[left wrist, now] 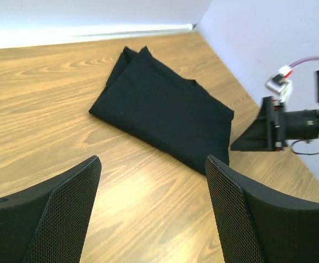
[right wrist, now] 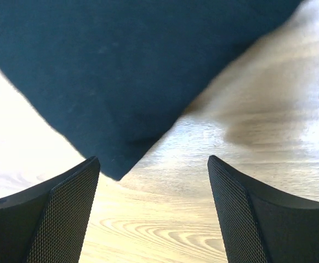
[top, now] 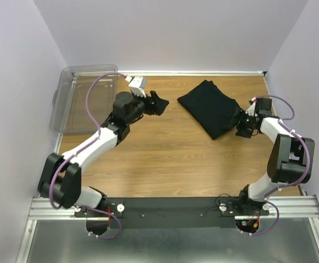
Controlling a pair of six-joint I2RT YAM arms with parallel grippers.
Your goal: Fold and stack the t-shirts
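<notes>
So the one t-shirt (top: pixel 209 107) I can see is already folded into a compact black bundle. It's lying flat in the upper right-centre of the top view, turned on a diagonal with a corner pointing toward the lower right. The right gripper (top: pixel 240 123) sits just beside that corner, with its fingers (right wrist: pixel 55 219) spread wide and holding nothing. In its wrist view the corner tip comes down between them, but I can't make out any contact. The left gripper (top: pixel 159 102) is off to the shirt's left, near but apart, also spread open and empty, facing the bundle across bare wood. My read is that the folding on this one looks done and we're at the placing/stacking bit, or maybe a last tidy-up. No second shirt shows anywhere, so I can't tell what it would get stacked on. The next move probably needs the right fingers low enough to catch all the layers at that corner, because pinching just the top one could peel the fold open. Room-wise, the table (top: pixel 170 164) has loads of open wood across the middle and lower part of the frame. It's tighter up top: the shirt's upper edge is near the back wall (top: pixel 176 33), the right gripper is close to the right wall (top: pixel 307 55), and a clear plastic bin (top: pixel 72 109) takes the upper left corner beside the left arm.
</notes>
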